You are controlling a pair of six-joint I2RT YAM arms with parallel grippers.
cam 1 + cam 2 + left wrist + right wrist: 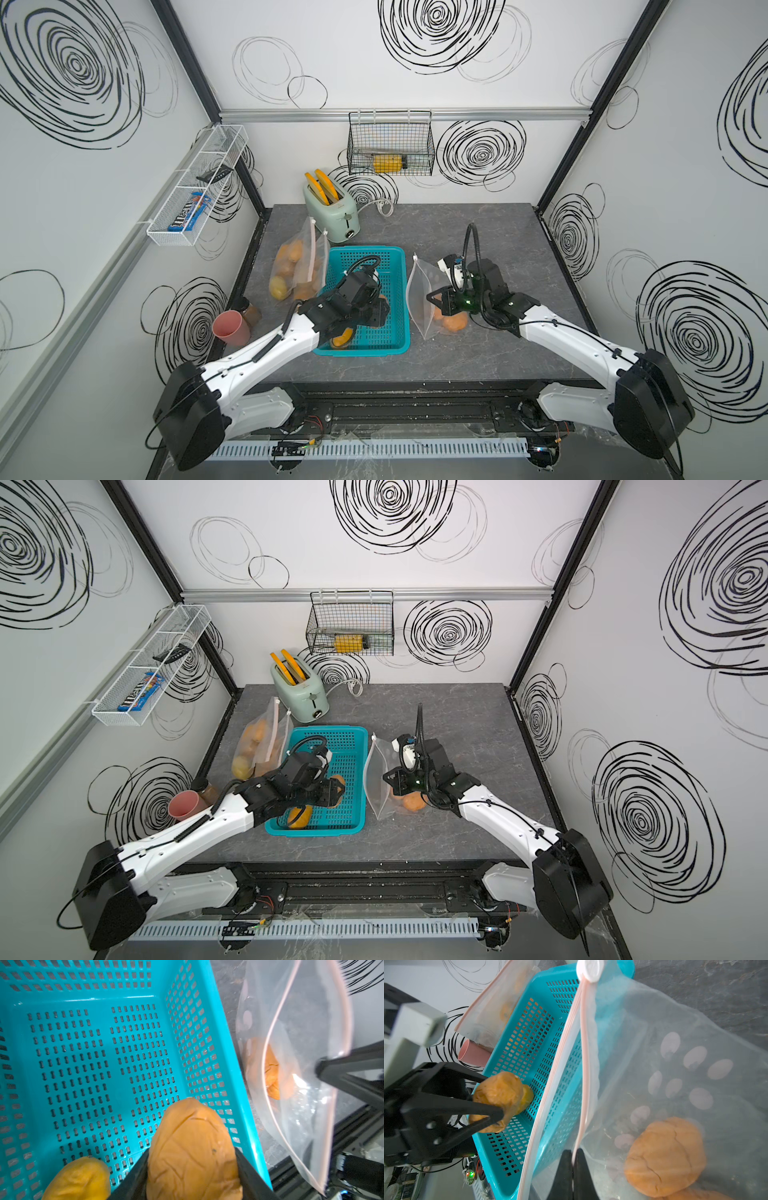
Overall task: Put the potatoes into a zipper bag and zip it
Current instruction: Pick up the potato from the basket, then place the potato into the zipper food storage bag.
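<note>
- Potato (187, 1126) in my left claw (191, 1153): both fingers press its sides, jaws about half wide. It sits over the floor of the teal basket (365, 250), at the low centre of the left wrist view.
- My right claw (572, 1154) is pinched tight on one lip of the open bag (419, 299). It holds the mouth up and facing the basket, just right of centre in both top views.
- Done, as I judge it: at least two potatoes (453, 322) lie in the bottom of that bag. Filled bags (291, 266) lean against the basket's left side, at the upper left of the tabletop. Whether those are zipped I cannot tell.
- Left to do: carry the held one over the basket wall and into the mouth. Then fetch the last potato (341, 338) I can see in the basket, at its near corner under my left arm. That arm hides part of the basket, so more may lie there.
- After that comes the zip. The white slider (588, 969) sits at the far end of the pink track, at the top centre of the right wrist view. So the whole seam is yet to be run shut.
- I reckon the job is well past halfway.
- Writing: a blue box (189, 212) in the wire shelf (166, 239) on the left wall reads "m&m's". I can read nothing on the bag, slider, basket or toaster (330, 208).
</note>
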